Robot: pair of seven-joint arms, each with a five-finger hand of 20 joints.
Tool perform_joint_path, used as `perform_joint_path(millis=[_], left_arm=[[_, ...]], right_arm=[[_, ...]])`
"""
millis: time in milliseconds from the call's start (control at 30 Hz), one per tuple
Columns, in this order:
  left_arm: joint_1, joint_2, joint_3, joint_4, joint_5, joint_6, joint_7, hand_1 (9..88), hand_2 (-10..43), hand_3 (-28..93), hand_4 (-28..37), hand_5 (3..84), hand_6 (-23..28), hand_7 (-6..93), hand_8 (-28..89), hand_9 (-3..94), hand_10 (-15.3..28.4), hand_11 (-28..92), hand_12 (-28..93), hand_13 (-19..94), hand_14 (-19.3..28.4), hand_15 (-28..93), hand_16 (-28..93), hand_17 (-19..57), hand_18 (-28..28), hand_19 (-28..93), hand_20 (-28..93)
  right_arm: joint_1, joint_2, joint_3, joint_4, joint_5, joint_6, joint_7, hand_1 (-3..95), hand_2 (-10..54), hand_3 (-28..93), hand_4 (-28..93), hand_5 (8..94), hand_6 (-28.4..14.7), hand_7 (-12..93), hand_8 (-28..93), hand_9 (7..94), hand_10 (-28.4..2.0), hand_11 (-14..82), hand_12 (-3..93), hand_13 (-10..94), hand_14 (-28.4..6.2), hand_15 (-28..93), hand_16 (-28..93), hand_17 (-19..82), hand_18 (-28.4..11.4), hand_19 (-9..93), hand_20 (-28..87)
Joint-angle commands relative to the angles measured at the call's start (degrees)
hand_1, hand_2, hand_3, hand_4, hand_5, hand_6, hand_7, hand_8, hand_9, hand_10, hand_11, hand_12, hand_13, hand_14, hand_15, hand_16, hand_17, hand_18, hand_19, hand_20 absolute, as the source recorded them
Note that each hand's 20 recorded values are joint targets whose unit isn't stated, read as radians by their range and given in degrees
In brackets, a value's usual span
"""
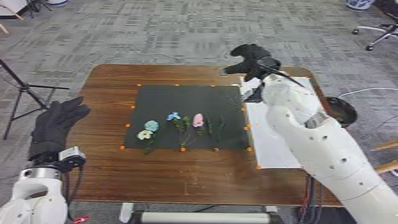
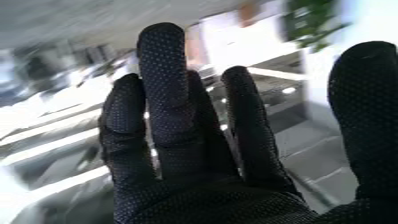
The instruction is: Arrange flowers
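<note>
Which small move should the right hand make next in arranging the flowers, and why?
Probably ease the right hand from the far edge of the table toward the pink flower: its fingers are straight, ready to grasp, and that bloom lies rightmost on the dark mat.

Pink, blue, white flowers (image 1: 198, 120) lying on dark mat (image 1: 187, 97).

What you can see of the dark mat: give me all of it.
The dark mat is thin-looking and roughly square, lying flat on the brown wooden table, with orange marks around its border. Stemmed flowers lie mostly on its nearer half: pale blue, cream, blue and pink. A white sheet lies beside its right edge.
</note>
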Motion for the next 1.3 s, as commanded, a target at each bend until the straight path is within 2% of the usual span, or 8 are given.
perform_joint_path(millis=[33,133,400,767,933,1000,1133,1300], left_arm=[[0.7,-0.51,-0.37,-0.49,0.04,-0.50,0.08,17.7,11.3,67,-28.3,52.2,2.7,16.8,-6,49.9,15.3,25,16,39,19.0,23,2,6.1,13.0,12,18],[1.1,-0.61,-0.58,-0.72,0.04,-0.27,0.10,17.9,11.3,68,-28.3,52.2,2.7,16.8,-6,49.9,15.3,25,16,39,19.0,23,2,6.1,13.0,11,17],[0.8,-0.61,-0.58,-0.68,0.29,-1.06,-0.03,18.6,10.7,68,-28.3,52.1,2.9,16.6,-6,50.0,15.2,25,16,39,19.0,23,2,6.1,13.0,11,17],[1.1,-0.47,-0.93,-0.94,0.25,-1.01,-0.62,18.9,10.6,67,-28.3,52.0,2.9,16.7,-6,50.0,15.2,26,16,39,19.1,23,2,6.1,12.9,11,17],[1.3,-0.48,-0.94,-1.03,0.25,-0.97,-0.78,18.9,10.6,67,-28.3,52.2,2.9,16.7,-6,50.0,15.3,25,16,39,19.1,23,2,6.1,12.9,11,17],[1.5,-0.53,-0.96,-1.18,0.19,-0.85,-0.77,19.0,10.6,67,-28.3,52.2,2.9,16.8,-6,50.0,15.2,26,16,39,19.0,23,2,6.1,12.9,11,17],[1.5,-0.20,-1.07,-1.18,0.20,-0.85,-0.80,19.0,10.7,67,-28.3,52.2,2.8,16.8,-6,50.0,15.2,26,16,39,19.0,23,2,6.1,12.9,11,17],[0.9,0.19,-0.79,-0.88,0.24,-0.99,-1.14,18.9,10.7,67,-28.3,52.1,3.0,16.7,-6,50.0,15.3,26,16,39,19.0,23,2,6.1,12.9,11,17]], right_arm=[[-4.2,7.0,10.2,5.0,-5.1,-5.7,5.6,29.0,-9.5,66,-12,44.5,-5.1,6,-5,42.4,-19.3,4.5,16.6,60,-16.5,49,26,29,-24.4,71,54],[-6.6,6.4,13.0,5.6,-6.7,-7.7,6.0,30.5,-9.5,66,-12,44.5,-5.3,6,-5,42.3,-19.2,4.6,16.5,60,-16.5,49,26,29,-24.4,72,54],[-11.1,6.0,16.2,6.3,-10.0,-11.2,5.5,32.4,-9.5,67,-13,46.4,-4.8,7,-5,45.1,-18.5,5.4,16.5,62,-15.9,50,26,30,-24.1,71,53],[-15.1,6.5,16.8,6.8,-13.5,-16.0,4.6,34.0,-9.5,66,-14,51.6,-3.8,9,-6,56.6,-17.0,10.2,18.1,67,-14.3,54,27,32,-24.0,74,54],[-15.6,7.3,15.3,7.2,-14.0,-12.5,4.1,42.3,-8.2,66,-15,62.4,-1.9,13,-8,67.6,-14.8,15.0,17.7,72,-11.9,55,28,36,-23.2,77,55],[-15.1,8.4,14.2,7.0,-13.4,-9.2,3.8,47.6,-6.7,61,-16,67.2,-2.1,13,1,72.0,-14.6,16.4,17.5,74,-11.1,55,29,38,-23.1,78,55],[-12.0,10.7,11.8,5.1,-10.8,-2.9,3.7,58.2,-3.2,52,-14,76.8,-1.0,14,8,79.7,-14.1,18.1,19.1,78,-9.5,56,31,41,-22.9,81,56],[-5.9,12.2,6.8,0.5,-5.6,3.4,2.9,59.9,-3.1,51,-13,78.7,-1.0,14,9,81.6,-13.9,16.9,21.7,79,-8.9,58,31,42,-22.7,83,56]])
